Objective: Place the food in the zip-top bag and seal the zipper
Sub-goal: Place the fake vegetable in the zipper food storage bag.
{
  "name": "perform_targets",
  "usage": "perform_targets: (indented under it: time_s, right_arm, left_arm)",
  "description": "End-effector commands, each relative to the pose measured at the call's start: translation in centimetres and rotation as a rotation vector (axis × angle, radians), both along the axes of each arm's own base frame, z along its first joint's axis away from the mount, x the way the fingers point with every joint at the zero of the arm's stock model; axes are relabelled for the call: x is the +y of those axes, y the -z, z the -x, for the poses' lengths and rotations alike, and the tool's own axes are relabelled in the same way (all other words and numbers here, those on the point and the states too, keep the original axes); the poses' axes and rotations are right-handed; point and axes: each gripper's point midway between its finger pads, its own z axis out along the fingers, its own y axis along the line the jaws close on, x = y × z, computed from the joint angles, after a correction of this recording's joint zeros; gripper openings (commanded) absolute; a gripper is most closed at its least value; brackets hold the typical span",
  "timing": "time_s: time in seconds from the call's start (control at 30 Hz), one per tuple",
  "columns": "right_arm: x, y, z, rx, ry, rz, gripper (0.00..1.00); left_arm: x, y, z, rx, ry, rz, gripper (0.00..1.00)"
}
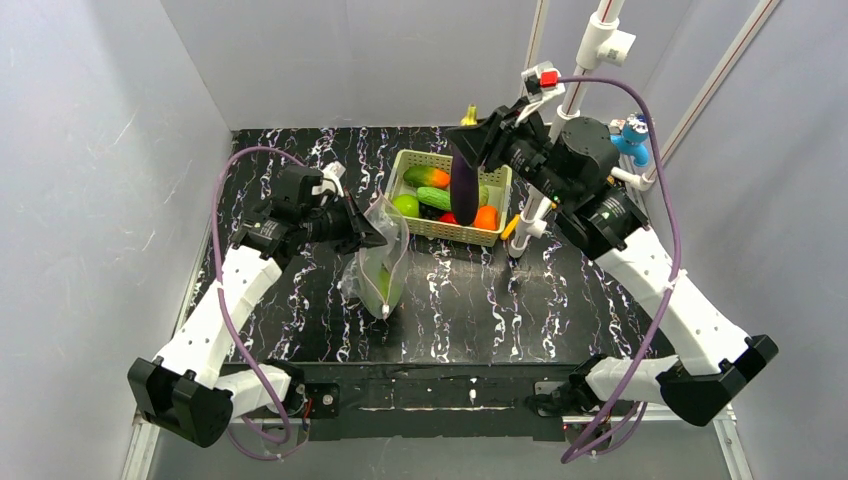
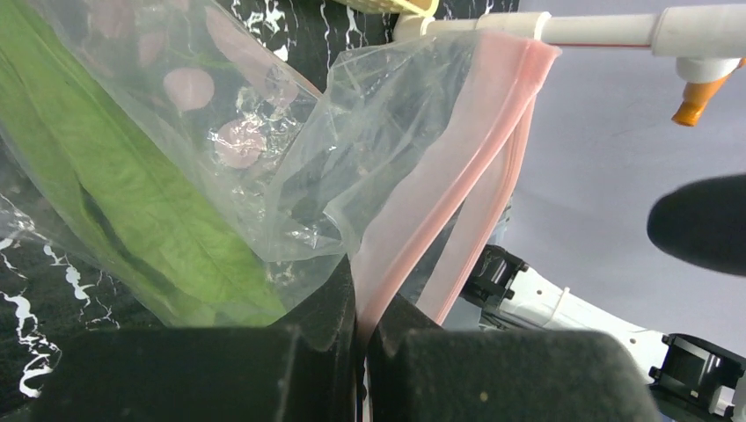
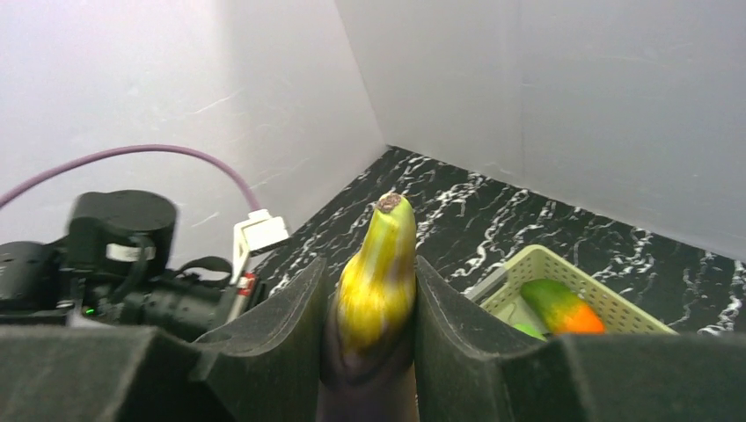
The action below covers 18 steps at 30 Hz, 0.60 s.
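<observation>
I count one zip-top bag (image 1: 383, 265) with one green leaf (image 2: 132, 202) inside, one basket (image 1: 455, 233) and one dark purple piece (image 1: 464, 185). The left gripper (image 2: 361, 308), reached forward, pinches the zipper (image 2: 422, 202) — the right gripper (image 3: 371, 290), raised over the basket, clamps that piece.

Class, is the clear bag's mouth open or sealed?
Open. The bag has its pink zipper strips apart, held by the left gripper.

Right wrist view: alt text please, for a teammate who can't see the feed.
The right gripper is shut on a dark purple piece, its yellow-green end sticking out past the fingers. Behind it, a cream basket holding a mango sits on the black marbled table.
</observation>
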Motion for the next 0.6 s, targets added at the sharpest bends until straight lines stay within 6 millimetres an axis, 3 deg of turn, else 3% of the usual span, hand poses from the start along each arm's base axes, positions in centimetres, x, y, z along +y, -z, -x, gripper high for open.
perform_targets:
  time_s: [0.0, 0.23, 0.57]
  right_arm:
    - [0.1, -2.4, 2.7, -0.048, -0.098, -0.098, 0.01]
    - [1.2, -4.3, 5.8, -0.095, -0.217, -0.143, 0.01]
    - [4.7, -4.2, 6.7, -0.111, -0.284, -0.119, 0.01]
  left_arm:
    - [-0.6, -0.3, 0.4, -0.022, -0.003, 0.025, 0.00]
    - [-0.5, -0.6, 0.5, -0.044, -0.002, 0.019, 0.00]
    - [0.0, -1.3, 0.8, -0.062, 0.000, -0.002, 0.00]
